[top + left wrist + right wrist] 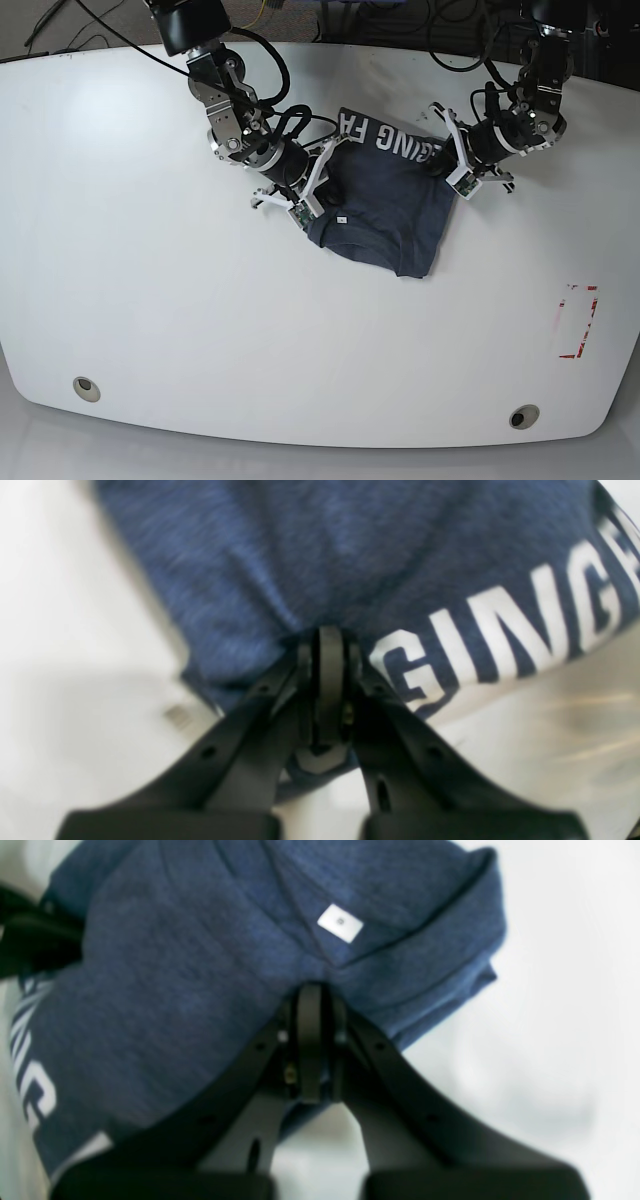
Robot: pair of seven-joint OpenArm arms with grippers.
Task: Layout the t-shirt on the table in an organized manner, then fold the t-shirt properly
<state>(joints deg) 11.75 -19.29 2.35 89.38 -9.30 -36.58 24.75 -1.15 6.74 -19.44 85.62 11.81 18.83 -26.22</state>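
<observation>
The dark navy t-shirt [385,205] lies partly bunched on the white table [200,330], with white letters along its far edge. In the base view my left gripper [447,170] pinches the shirt's right edge beside the lettering. The left wrist view shows its jaws shut on a fold of the t-shirt [320,555] next to the letters "GING". My right gripper [318,190] is shut on the shirt's left edge. The right wrist view shows it clamping the t-shirt [190,965] near a small white label [340,923].
A red tape outline [578,320] marks the table at the right. Two round grommet holes [86,388] [522,416] sit near the front edge. Cables run along the far edge behind the arms.
</observation>
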